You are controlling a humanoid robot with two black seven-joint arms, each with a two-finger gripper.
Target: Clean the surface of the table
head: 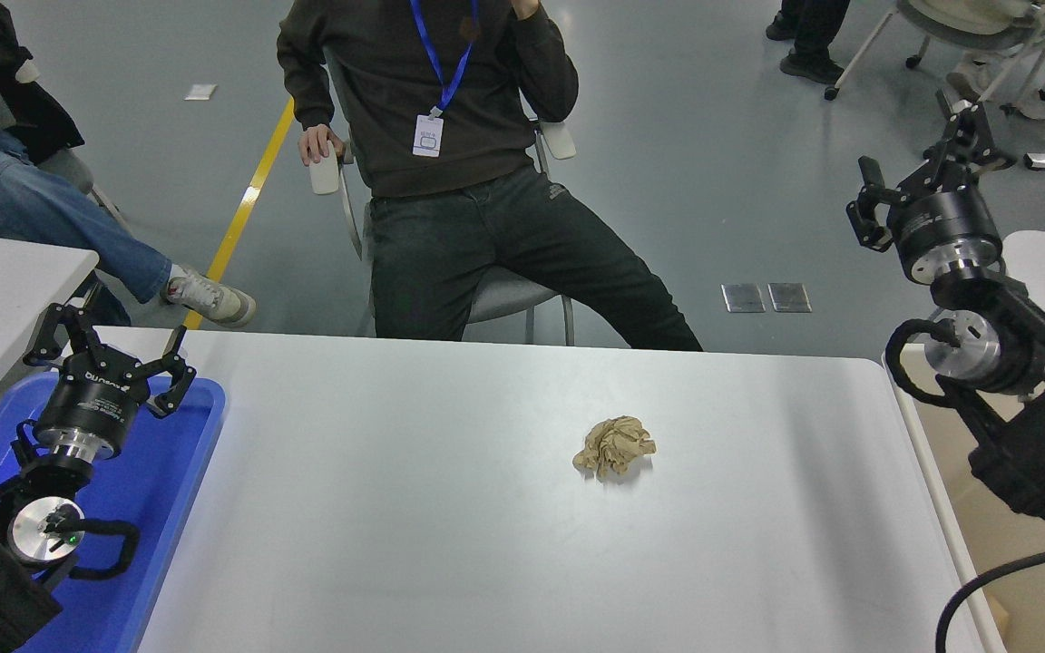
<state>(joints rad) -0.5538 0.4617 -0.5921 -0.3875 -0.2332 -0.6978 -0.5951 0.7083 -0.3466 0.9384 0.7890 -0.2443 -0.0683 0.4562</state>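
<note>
The white table surface point(450, 535) fills the lower middle of the head view. A crumpled ball of brown paper point(614, 447) lies on it, right of centre. My right gripper point(922, 163) is open and empty, raised high beyond the table's far right corner, well up and right of the paper. Its arm comes in over the beige bin. My left gripper point(110, 346) is open and empty, parked over the blue tray at the lower left.
A blue plastic tray point(160, 490) sits on the table's left end. A beige plastic bin point(962, 544) stands against the right edge, mostly behind my right arm. A person point(459, 163) sits on a chair at the far side; another person's leg point(60, 231) is at left.
</note>
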